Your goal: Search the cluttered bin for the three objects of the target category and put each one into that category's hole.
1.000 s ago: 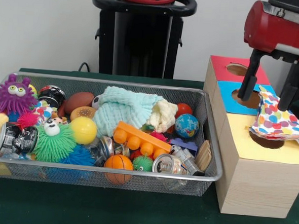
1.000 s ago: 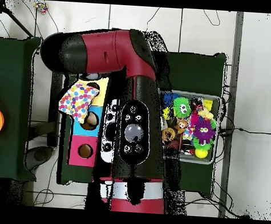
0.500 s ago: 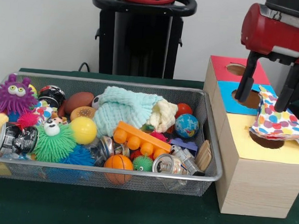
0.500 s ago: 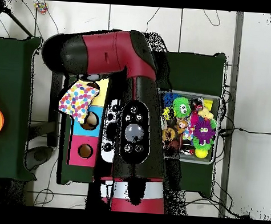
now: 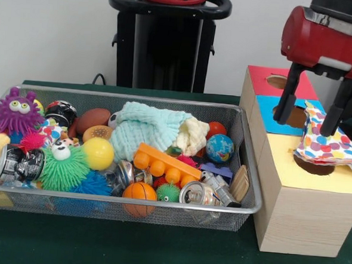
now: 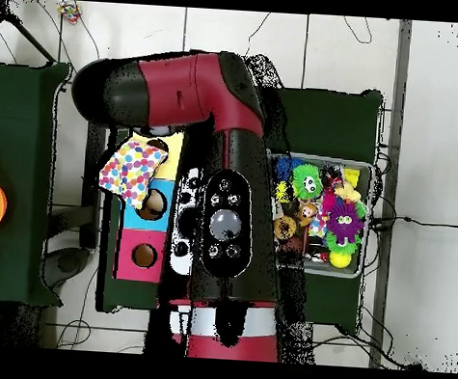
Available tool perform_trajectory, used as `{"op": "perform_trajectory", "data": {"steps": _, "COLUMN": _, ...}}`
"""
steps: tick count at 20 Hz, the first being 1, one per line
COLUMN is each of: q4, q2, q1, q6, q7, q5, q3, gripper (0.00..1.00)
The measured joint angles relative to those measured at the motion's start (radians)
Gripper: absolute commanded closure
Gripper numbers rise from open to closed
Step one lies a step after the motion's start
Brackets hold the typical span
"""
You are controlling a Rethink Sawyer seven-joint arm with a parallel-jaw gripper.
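Over the wooden box [image 5: 303, 199], the gripper [image 5: 308, 122] hangs wide open and empty, the spotted cloth [image 5: 330, 146] draped at the yellow hole's twelve o'clock edge, not yet in; two cloths wait in the bin [image 5: 245, 166].

- In the front view the wire bin [image 5: 245, 166] stands left of the wooden box [image 5: 302, 211], just beside it.
- A folded cloth [image 5: 143, 130] lies toward the bin's back, with a can [image 5: 199, 194] at the front edge.
- A dotted cloth [image 5: 330, 144] lies on the box's top, over the nearest hole [image 5: 312, 166].
- The gripper [image 5: 306, 121] hangs above the box, fingers apart.
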Motion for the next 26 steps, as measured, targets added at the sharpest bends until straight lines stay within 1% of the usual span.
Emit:
{"op": "perform_trajectory", "data": {"steps": 5, "q4": 0.0, "q2": 0.0, "q1": 0.001, "q6": -0.012, "q7": 0.0, "q5": -0.023, "q3": 0.0, "gripper": 0.0}}
{"op": "perform_trajectory", "data": {"steps": 8, "q4": 0.001, "q2": 0.0, "q1": 0.003, "q6": -0.044, "q7": 0.0, "q5": -0.043, "q3": -0.002, "gripper": 0.0}}
{"op": "perform_trajectory", "data": {"steps": 12, "q4": 0.007, "q2": 0.0, "q1": 0.006, "q6": -0.115, "q7": 0.0, "q5": -0.067, "q3": -0.005, "gripper": 0.0}}
{"op": "perform_trajectory", "data": {"steps": 13, "q4": 0.016, "q2": -0.001, "q1": 0.009, "q6": -0.164, "q7": 0.0, "q5": -0.074, "q3": -0.01, "gripper": 0.0}}
{"op": "perform_trajectory", "data": {"steps": 18, "q4": 0.066, "q2": -0.011, "q1": 0.028, "q6": -0.252, "q7": 0.0, "q5": -0.076, "q3": -0.034, "gripper": 0.0}}
{"op": "perform_trajectory", "data": {"steps": 20, "q4": 0.082, "q2": -0.013, "q1": 0.038, "q6": -0.266, "q7": 0.0, "q5": -0.077, "q3": -0.044, "gripper": 0.0}}
{"op": "perform_trajectory", "data": {"steps": 21, "q4": 0.105, "q2": -0.015, "q1": 0.057, "q6": -0.28, "q7": 0.0, "q5": -0.077, "q3": -0.059, "gripper": 0.0}}
{"op": "perform_trajectory", "data": {"steps": 26, "q4": 0.14, "q2": -0.018, "q1": 0.087, "q6": -0.281, "q7": 0.0, "q5": -0.077, "q3": -0.075, "gripper": 0.0}}
